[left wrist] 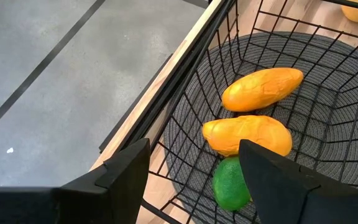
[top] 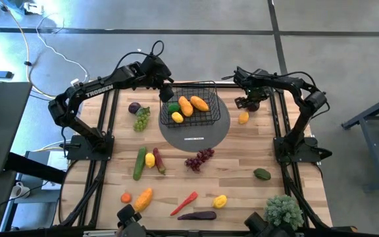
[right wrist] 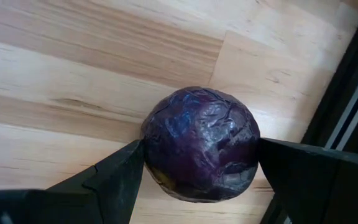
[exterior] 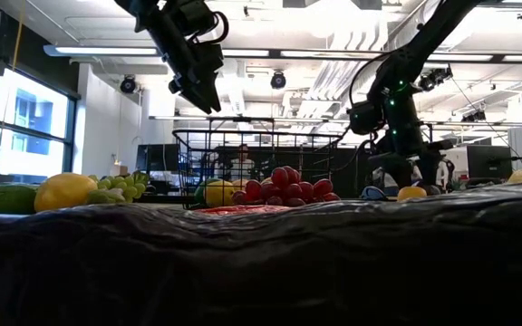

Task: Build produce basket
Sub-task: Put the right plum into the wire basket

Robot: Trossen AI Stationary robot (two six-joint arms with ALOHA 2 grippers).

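The black wire basket [top: 212,84] stands on the grey round mat [top: 221,128] at the table's far middle. It holds two orange-yellow fruits [left wrist: 263,89], a green lime [left wrist: 229,183] and a lemon [top: 177,117]. My left gripper [left wrist: 194,180] hangs open above the basket's far left corner [top: 165,92]. My right gripper [right wrist: 199,162] is at the far right of the table [top: 249,103], pointing down. Its open fingers stand on either side of a round dark purple vegetable [right wrist: 201,143] that lies on the wood. My right gripper's fingertips [right wrist: 129,165] stand right at the purple vegetable's two sides [right wrist: 151,146], coming from above. I cannot tell whether they touch it. The vegetable sits on the table.
An orange-yellow fruit [top: 243,118] lies just near of my right gripper. Green grapes [top: 140,120] lie left of the basket; a cucumber [top: 140,163], purple grapes [top: 199,158], a red chilli [top: 183,203] and an eggplant [top: 197,215] lie across the near half. A potted plant [top: 283,210] stands near right.
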